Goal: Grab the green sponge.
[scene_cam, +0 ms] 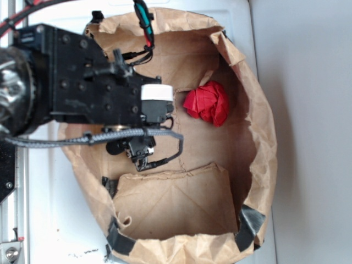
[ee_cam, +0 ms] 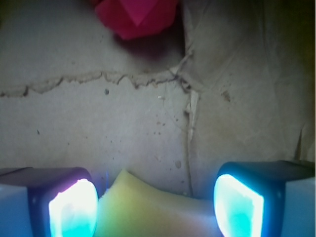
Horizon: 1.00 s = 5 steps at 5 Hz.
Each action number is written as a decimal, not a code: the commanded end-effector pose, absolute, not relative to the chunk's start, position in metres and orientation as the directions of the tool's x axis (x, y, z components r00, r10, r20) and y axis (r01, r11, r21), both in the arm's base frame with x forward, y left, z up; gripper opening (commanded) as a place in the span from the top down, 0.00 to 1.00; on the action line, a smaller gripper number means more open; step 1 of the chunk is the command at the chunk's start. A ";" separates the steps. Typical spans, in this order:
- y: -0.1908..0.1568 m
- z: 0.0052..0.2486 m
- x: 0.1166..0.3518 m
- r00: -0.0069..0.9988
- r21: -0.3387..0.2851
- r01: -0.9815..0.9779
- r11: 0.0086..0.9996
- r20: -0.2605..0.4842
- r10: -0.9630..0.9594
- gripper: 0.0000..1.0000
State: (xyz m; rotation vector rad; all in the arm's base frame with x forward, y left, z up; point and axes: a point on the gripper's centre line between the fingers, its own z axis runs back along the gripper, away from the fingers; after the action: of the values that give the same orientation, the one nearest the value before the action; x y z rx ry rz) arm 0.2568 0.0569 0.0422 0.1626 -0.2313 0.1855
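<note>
In the wrist view the yellow foam of the green sponge [ee_cam: 148, 210] fills the gap between my two fingers and lies on the paper floor. Its upper edge rises to a peak by the left pad [ee_cam: 74, 207] and slopes down to the right pad [ee_cam: 237, 207]. My gripper [ee_cam: 155, 207] is shut on it, with the foam touching both pads. No green layer shows. In the exterior view my gripper [scene_cam: 140, 154] is low inside the brown paper bag [scene_cam: 258, 126] at its left side, and the arm hides the sponge.
A red fabric ball [scene_cam: 208, 103] [ee_cam: 136, 17] lies on the bag floor ahead of my fingers, toward the bag's right wall. Crumpled paper walls ring the gripper. A folded flap [scene_cam: 176, 201] covers the near part of the bag. Black tape [scene_cam: 250, 225] holds the rim.
</note>
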 end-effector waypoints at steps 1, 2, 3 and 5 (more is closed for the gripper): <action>0.066 0.040 0.251 0.952 0.164 -0.161 0.973 0.285 0.109 0.00; 0.067 0.037 0.253 0.953 0.169 -0.157 0.973 0.286 0.104 0.00; 0.066 0.040 0.258 0.955 0.157 -0.172 0.973 0.270 0.125 1.00; 0.066 0.042 0.265 0.953 0.147 -0.187 0.971 0.266 0.144 1.00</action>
State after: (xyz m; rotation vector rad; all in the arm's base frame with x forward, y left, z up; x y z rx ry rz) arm 0.2538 0.0578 0.0300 0.1649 -0.2179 0.1768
